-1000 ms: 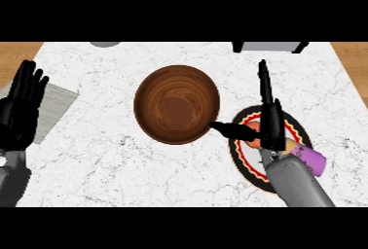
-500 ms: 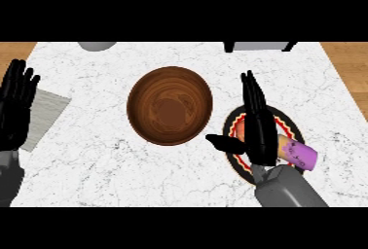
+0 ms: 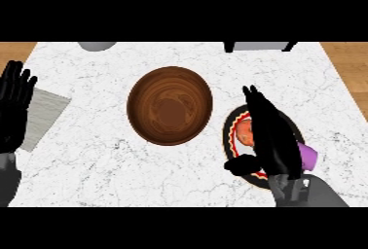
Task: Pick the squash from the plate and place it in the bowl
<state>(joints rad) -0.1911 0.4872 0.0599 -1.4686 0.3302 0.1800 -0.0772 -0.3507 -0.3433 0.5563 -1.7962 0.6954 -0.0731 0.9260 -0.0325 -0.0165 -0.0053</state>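
a kitchen is suggested by a white marble worktop (image 3: 93, 160), a round brown wooden bowl (image 3: 170, 105) and a dark-rimmed plate (image 3: 231, 127).

Round dark-brown wooden bowl (image 3: 170, 106): ringed grain, slight sheen. White grey-veined marble-look counter top (image 3: 93, 160): smooth, polished. Pale grey rectangular mat (image 3: 45, 116): streaky, matt, material unclear. Round red-and-black-rimmed plate (image 3: 230, 127): looks glazed. Black left hand (image 3: 16, 107) and black right hand (image 3: 273, 141): matt, plastic-like. Light plank-wood floor (image 3: 346, 61): matt.
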